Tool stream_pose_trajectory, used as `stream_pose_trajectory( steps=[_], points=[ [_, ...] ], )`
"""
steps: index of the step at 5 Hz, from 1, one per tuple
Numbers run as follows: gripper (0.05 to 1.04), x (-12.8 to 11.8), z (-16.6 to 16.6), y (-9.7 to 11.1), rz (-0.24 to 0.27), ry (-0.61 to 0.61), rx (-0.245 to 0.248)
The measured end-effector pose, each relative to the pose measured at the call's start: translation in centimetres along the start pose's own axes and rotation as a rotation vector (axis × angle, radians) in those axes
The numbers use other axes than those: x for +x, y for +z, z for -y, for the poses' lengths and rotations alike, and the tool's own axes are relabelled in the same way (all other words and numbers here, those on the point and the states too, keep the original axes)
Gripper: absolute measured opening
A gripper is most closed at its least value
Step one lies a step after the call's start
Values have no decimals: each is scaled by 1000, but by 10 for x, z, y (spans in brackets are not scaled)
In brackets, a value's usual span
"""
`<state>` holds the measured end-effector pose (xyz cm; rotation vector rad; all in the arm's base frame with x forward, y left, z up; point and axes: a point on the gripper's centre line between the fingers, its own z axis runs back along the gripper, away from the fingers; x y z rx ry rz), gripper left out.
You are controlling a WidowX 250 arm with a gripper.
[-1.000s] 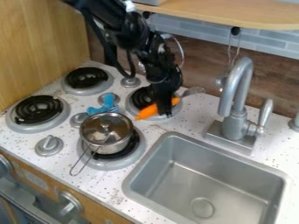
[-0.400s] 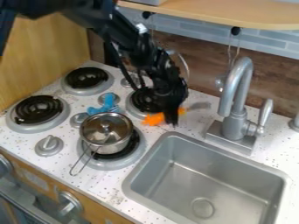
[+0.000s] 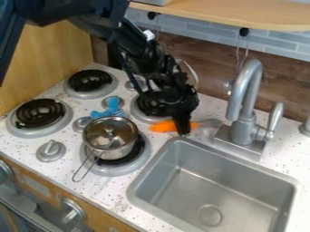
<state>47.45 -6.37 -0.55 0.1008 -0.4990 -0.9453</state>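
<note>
My gripper (image 3: 183,130) was over the counter (image 3: 115,197), just behind the near-left part of the sink's back rim, down at an orange-handled utensil (image 3: 161,126). It crossed in front of the orange handle, which showed on both sides of me; the utensil's grey head (image 3: 210,123) pointed right, toward the base of the faucet (image 3: 244,115). I could not tell whether my gripper was apart, together or clamped on the handle. The utensil lay between the back right burner (image 3: 149,103) and the sink (image 3: 224,190).

To the left of the utensil, a metal pot (image 3: 123,152) with a shiny lid (image 3: 100,132) sat on the front right burner (image 3: 129,169), its wire handle (image 3: 83,169) angled toward the front edge. Just behind the pot was a small blue thing (image 3: 111,109), too unclear to name. Two more burners, one behind the other, were farther left.
</note>
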Motion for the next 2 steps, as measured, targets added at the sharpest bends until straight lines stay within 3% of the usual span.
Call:
stream_pose_trajectory(
  steps=[1, 2],
  points=[
    [951, -3, -2, 1, -21, 8, 14],
    [982, -13, 1, 9, -41, 9, 42]
  ],
)
